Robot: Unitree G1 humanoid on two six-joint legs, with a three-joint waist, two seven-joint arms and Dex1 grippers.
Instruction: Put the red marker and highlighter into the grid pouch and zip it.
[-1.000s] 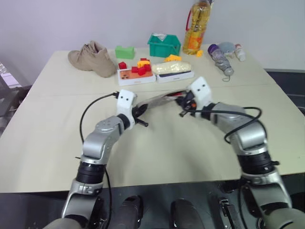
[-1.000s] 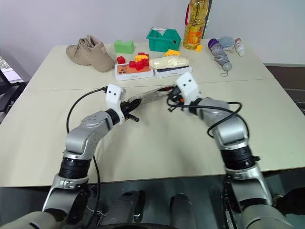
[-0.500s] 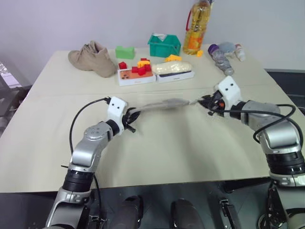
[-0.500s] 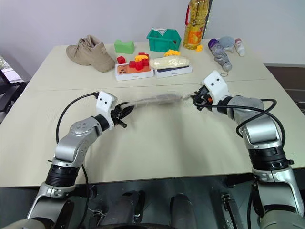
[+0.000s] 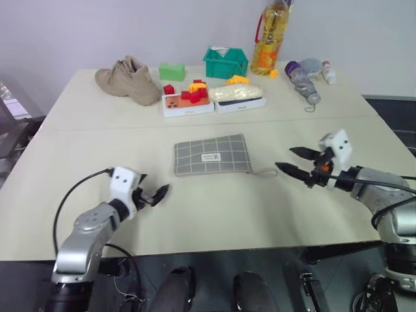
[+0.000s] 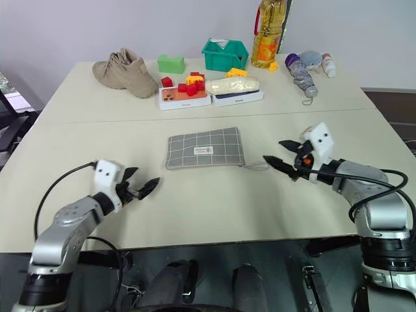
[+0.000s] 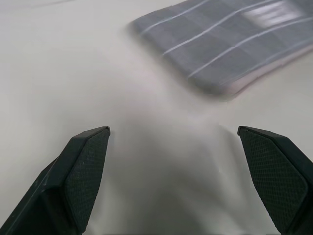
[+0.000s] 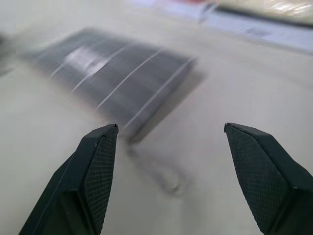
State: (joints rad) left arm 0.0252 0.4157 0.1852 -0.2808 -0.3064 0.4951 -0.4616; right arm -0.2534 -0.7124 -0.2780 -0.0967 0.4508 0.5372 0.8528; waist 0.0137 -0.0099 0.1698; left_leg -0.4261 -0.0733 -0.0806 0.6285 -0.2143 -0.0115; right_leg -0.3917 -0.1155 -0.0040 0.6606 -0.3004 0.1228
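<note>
Grey grid pouch (image 5: pixel 211 155) lies flat on the worktop (image 5: pixel 214 208), seemingly finished, with left tool (image 5: pixel 151 195) and right tool (image 5: pixel 298 162) released on either side of it

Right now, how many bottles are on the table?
3, all along the far edge on the right: a tall yellow oil bottle standing by the green bin, a crushed clear bottle lying down, and a small white bottle beyond it.

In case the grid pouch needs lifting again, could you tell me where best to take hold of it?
The grid pouch lies flat on the table, so I would pinch its right short edge, by the zipper tab cord, coming in low from the right claw's side.
</note>
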